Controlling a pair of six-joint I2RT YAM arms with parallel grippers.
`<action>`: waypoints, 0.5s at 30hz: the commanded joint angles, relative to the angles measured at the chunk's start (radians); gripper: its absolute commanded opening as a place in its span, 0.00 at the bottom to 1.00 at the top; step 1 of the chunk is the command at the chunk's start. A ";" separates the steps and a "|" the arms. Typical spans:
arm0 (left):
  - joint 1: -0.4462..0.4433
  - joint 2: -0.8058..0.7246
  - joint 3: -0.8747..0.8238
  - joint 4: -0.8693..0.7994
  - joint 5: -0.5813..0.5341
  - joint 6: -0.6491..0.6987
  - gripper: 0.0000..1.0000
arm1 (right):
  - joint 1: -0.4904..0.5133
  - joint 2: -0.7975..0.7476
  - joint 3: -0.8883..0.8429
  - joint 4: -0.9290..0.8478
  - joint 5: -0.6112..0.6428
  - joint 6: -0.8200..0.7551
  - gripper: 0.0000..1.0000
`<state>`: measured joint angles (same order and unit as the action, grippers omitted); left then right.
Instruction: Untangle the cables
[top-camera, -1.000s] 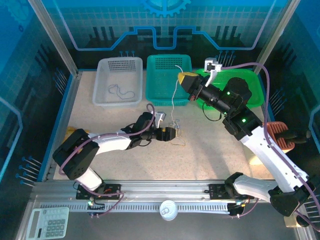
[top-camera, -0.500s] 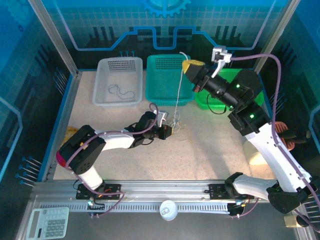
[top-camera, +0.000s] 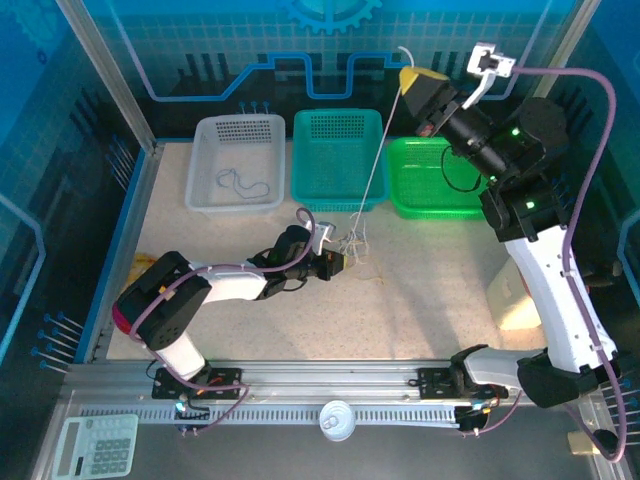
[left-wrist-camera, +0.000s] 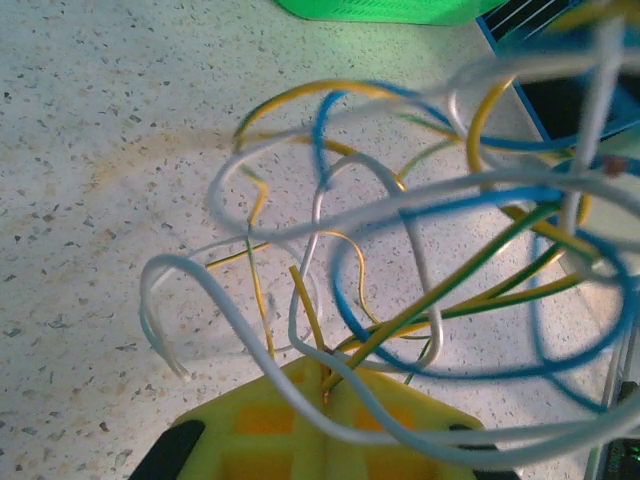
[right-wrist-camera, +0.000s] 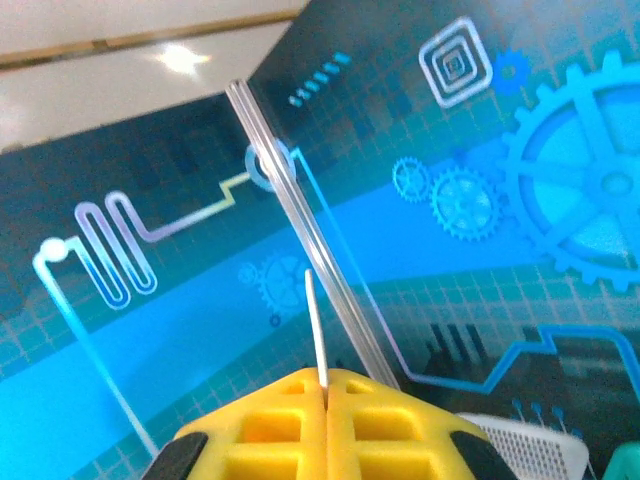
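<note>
The cables (top-camera: 353, 244) lie in a small tangle of white, blue, yellow and green-yellow wires on the speckled table, mid-centre. My left gripper (top-camera: 340, 263) lies low at the tangle's left side. In the left wrist view its yellow jaws (left-wrist-camera: 335, 385) are shut on a yellow wire (left-wrist-camera: 308, 315), with loops of the tangle (left-wrist-camera: 420, 260) spread in front. My right gripper (top-camera: 408, 78) is raised high at the back, shut on the end of a white cable (top-camera: 378, 160) that runs straight down to the tangle. That white end (right-wrist-camera: 315, 325) sticks out of the shut right jaws (right-wrist-camera: 325, 383).
Three baskets stand along the back: a white one (top-camera: 236, 203) holding a thin dark cable (top-camera: 243, 182), a teal one (top-camera: 330, 135) and a green one (top-camera: 425, 200). The taut white cable crosses in front of the teal basket. A calculator (top-camera: 95, 447) lies below the rail.
My right gripper has risen and swung back to the right, drawing the white cable taut out of the tangle. My left gripper has shut on the tangle's wire and held its place.
</note>
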<state>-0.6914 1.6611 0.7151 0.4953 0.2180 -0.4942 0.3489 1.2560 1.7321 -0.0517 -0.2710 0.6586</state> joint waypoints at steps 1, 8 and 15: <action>-0.007 0.001 -0.046 -0.083 0.006 0.002 0.00 | -0.036 -0.035 0.075 0.116 0.002 0.024 0.00; -0.008 -0.049 -0.045 -0.105 0.012 -0.004 0.00 | -0.037 -0.096 -0.165 0.167 -0.059 0.091 0.00; -0.007 -0.140 -0.039 -0.168 0.009 0.009 0.02 | -0.035 -0.142 -0.391 0.212 -0.058 0.114 0.00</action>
<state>-0.6914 1.5738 0.6758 0.3664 0.2176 -0.4950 0.3210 1.1172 1.3724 0.1196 -0.3195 0.7498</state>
